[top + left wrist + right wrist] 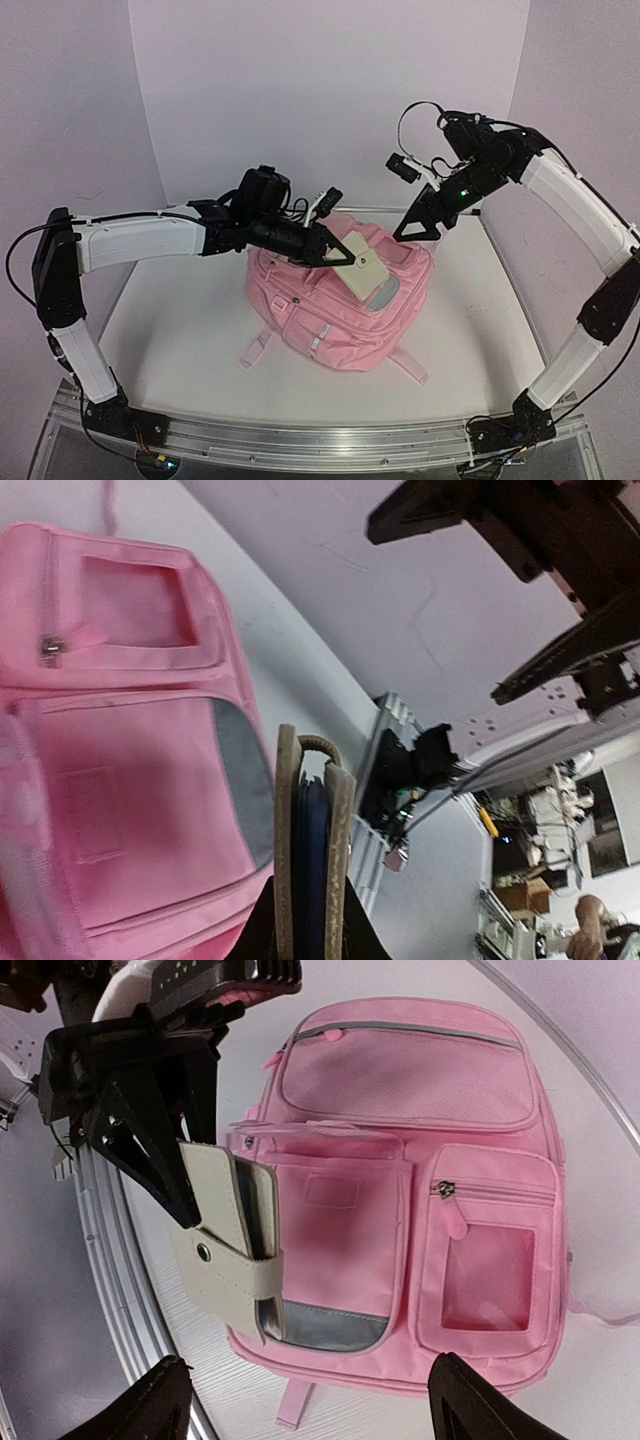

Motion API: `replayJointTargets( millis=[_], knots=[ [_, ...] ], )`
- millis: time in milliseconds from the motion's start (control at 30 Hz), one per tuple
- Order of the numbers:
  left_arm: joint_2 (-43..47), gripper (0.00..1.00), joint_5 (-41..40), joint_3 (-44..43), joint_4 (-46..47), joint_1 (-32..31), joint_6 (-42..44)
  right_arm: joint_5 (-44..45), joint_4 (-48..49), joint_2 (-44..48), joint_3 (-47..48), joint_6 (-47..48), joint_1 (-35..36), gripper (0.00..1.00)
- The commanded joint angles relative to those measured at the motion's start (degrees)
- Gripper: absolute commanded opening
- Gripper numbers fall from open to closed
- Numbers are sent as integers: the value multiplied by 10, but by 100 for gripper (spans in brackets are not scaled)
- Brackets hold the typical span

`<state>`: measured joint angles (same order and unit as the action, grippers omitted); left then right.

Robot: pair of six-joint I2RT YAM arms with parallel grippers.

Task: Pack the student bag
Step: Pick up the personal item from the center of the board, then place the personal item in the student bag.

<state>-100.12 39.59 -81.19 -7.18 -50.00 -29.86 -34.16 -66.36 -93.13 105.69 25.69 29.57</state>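
Your left gripper is clamped on a cream case, gripping it by one end so that the rest sticks out past the fingers. The case has a strap with a snap button, and your left wrist view shows it edge-on, with something dark blue between its two cream covers. It hangs tilted over the front of the student bag, its far end over a grey strip at the edge of one front pocket; you cannot tell from these views whether the case touches the fabric there. The student bag lies flat in the middle of the white table, front side up, with its pale straps trailing toward the near edge where the arm bases sit. Beside the pocket under the case you see a smaller pocket with a see-through window and a metal zip pull above it. Your right gripper hovers above the far right corner of the bag, apart from it and apart from the case. Its fingertips stand spread wide in the right wrist view, with nothing held between them.
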Motion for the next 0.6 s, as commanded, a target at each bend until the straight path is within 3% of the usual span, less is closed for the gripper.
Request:
replayJointTargets(
  millis=[0, 267, 567],
  knots=[
    [46, 0, -148, -3, -74, 8, 29, 25, 43, -43, 27, 15, 3, 80],
    [90, 0, -258, 3, -141, 20, 55, 23, 50, -118, 64, 9, 37, 74],
    [94, 0, -328, 8, -181, 36, 52, 21, 50, -170, 102, 169, 73, 66]
  ],
)
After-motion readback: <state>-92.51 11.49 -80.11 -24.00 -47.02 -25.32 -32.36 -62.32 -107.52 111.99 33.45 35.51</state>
